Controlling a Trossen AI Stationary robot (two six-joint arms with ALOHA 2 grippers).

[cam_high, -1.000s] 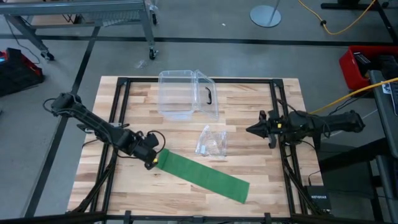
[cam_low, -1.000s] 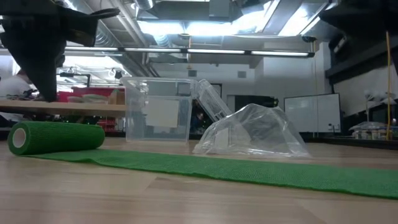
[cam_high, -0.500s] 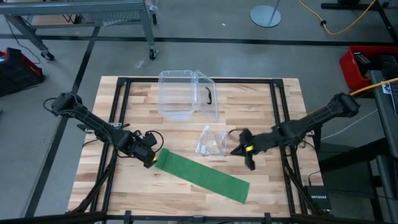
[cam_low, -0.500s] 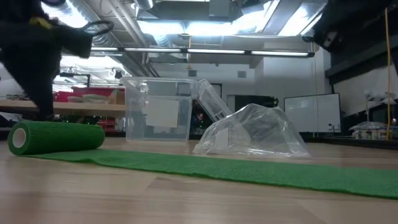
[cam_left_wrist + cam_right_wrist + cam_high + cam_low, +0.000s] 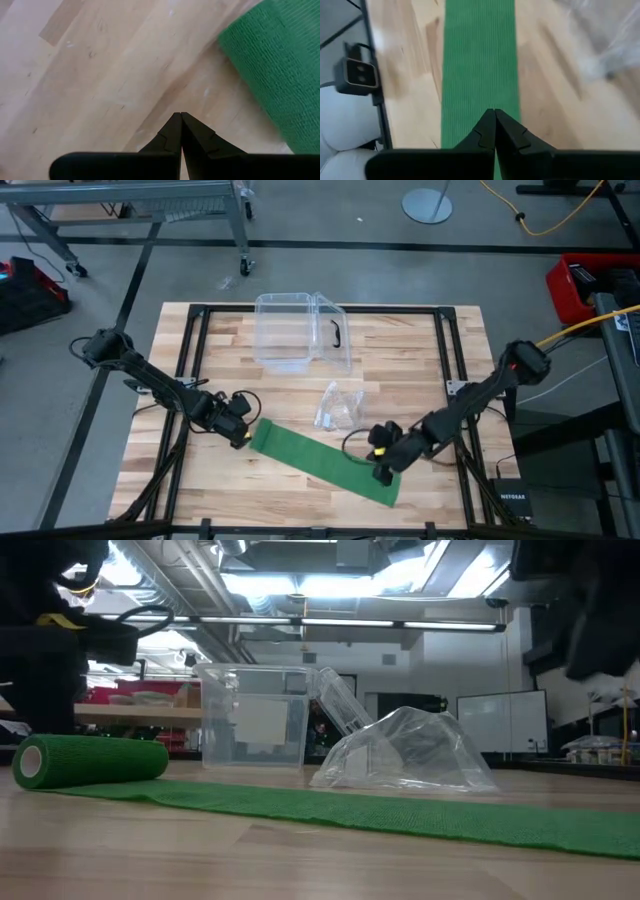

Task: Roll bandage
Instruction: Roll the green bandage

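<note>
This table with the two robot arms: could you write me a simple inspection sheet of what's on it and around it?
Surface: pale wooden plank table with a dark frame.
Job's things: green stretchy cloth bandage, rolled at one end, the rest a flat strip.
Clutter: clear plastic box with black handle; crinkly clear plastic wrapper.
Grippers: left gripper shut, beside the rolled end; right gripper shut, over the strip's free end.
Cables: yellow cable on the floor.
Surroundings: grey floor, metal cart, red crate.
</note>
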